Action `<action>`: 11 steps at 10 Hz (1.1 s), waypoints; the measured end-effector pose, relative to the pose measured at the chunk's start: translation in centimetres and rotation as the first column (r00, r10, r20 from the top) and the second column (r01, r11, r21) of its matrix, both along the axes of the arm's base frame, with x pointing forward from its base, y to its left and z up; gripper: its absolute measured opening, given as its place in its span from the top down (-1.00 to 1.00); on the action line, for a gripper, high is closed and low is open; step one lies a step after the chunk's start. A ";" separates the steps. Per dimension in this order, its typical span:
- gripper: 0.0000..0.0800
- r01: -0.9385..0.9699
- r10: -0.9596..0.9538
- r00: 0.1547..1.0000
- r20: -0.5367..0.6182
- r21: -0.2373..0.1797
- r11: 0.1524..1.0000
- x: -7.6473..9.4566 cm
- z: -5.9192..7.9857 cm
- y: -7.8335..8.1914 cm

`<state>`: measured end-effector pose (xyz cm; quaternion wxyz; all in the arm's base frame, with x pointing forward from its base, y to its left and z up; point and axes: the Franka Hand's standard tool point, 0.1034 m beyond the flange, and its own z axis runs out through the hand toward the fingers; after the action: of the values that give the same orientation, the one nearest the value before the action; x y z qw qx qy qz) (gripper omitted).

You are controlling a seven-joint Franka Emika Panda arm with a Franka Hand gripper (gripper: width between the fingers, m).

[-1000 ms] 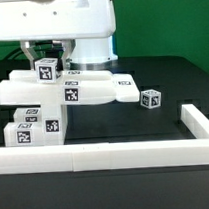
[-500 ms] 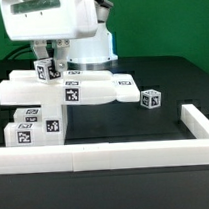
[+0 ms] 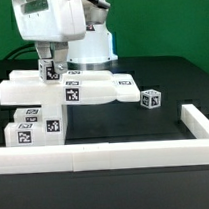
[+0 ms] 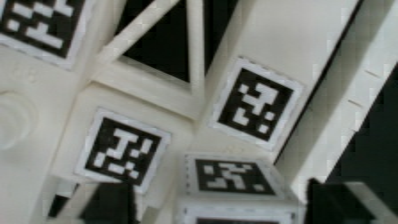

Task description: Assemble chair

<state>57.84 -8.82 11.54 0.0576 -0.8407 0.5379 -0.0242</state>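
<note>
At the exterior view's left, the gripper (image 3: 50,70) straddles the tagged block (image 4: 233,178) atop the chair (image 3: 97,90). Its fingertips are in view, and it is opening.

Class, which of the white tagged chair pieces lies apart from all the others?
The small cube-like piece toward the exterior view's right: it sits alone on the dark table, while the other pieces cluster together at that view's left.
</note>
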 end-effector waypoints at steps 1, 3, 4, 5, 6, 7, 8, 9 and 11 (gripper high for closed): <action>-0.50 -0.001 0.001 1.000 -0.001 0.000 1.000 0.0 0.0 0.0; -0.60 -0.132 0.133 0.991 0.006 -0.016 0.991 0.0 -0.1 0.0; -0.62 -0.174 0.174 0.985 0.008 -0.021 0.985 0.0 -0.1 0.0; -0.62 -0.295 0.296 0.955 0.010 -0.039 0.955 0.0 -0.1 0.0; -0.62 -0.437 0.438 0.899 0.007 -0.065 0.897 0.1 0.1 -0.1; -0.62 -0.492 0.494 0.870 -0.002 -0.078 0.867 0.1 0.0 0.0; -0.62 -0.603 0.605 0.796 -0.012 -0.095 0.792 0.1 -0.1 -0.1; -0.62 -0.678 0.680 0.733 -0.018 -0.102 0.728 0.0 -0.3 -0.3; -0.62 -0.811 0.814 0.579 -0.037 -0.123 0.571 0.2 -0.2 -0.5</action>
<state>58.00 -9.32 11.35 0.0156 -0.9951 0.0890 -0.0390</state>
